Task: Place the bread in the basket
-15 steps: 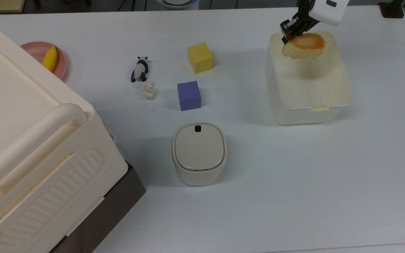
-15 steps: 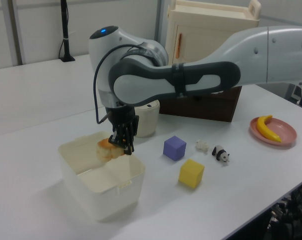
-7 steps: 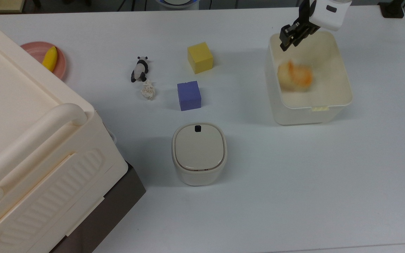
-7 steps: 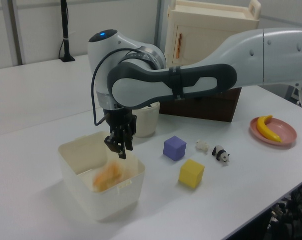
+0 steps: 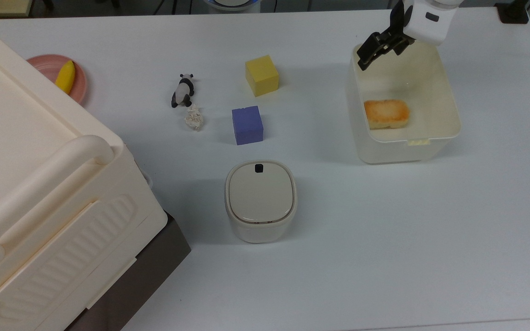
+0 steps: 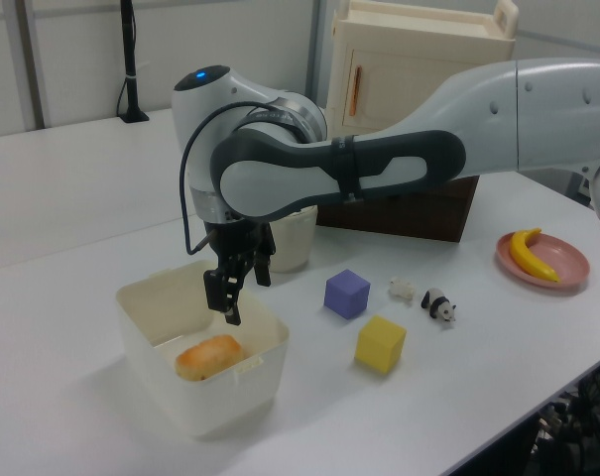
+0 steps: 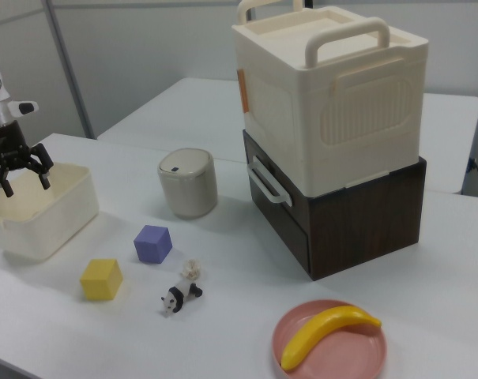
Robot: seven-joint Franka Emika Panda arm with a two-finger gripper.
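The small oblong toy loaf with the orange-brown toasted crust [image 5: 386, 113] is lying flat on the floor of the large cream-white translucent plastic tub [image 5: 449, 108], close to the tabbed wall at the top view's bottom edge. The black two-finger gripper [image 5: 376, 47] is hovering above the tub's opposite rim, jaws spread wide and gripping nothing. The tub is sitting near the white table's [image 5: 384, 239] far right corner in the top view.

We had the top view looking straight down on the table [image 5: 384, 253]. The left view and right view sat low at opposite ends, both catching the basket [image 6: 161, 387] [image 7: 65, 217] and cubes.
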